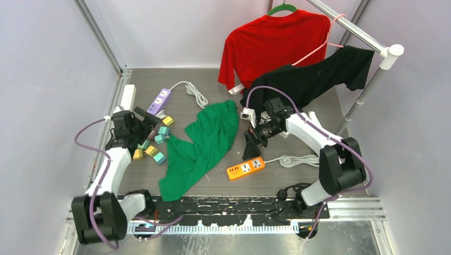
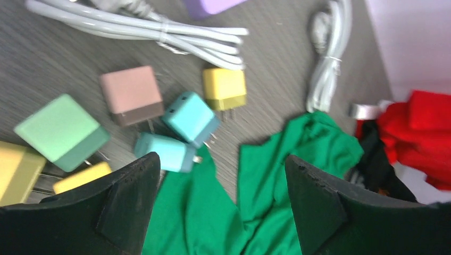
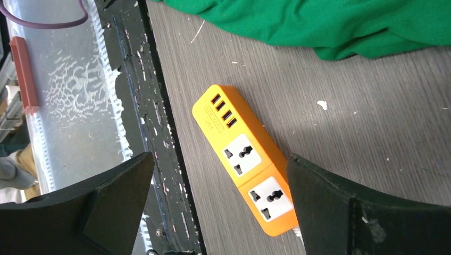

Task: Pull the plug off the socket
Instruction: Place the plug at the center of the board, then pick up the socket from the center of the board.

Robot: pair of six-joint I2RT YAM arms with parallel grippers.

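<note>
1. Desk (image 1: 239, 186) carries a green cloth (image 1: 205, 141).
2. Right tool (image 3: 219, 159) gapes wide, empty, above the orange strip (image 3: 250, 159).
3. Left tool (image 2: 220, 164) stands wide, empty, over loose plugs (image 2: 189, 117) lying on the desk near the purple strip (image 1: 159, 101).

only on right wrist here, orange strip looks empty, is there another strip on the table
Observer: Yes, a purple power strip lies at the far left, its white cable coiled beside it.
Operator: anything near it
Observer: A cluster of coloured plugs lies loose on its near side.
Operator: left gripper holding one
Observer: No. The left gripper is open with nothing between its fingers, above the edge of the green cloth.
</note>
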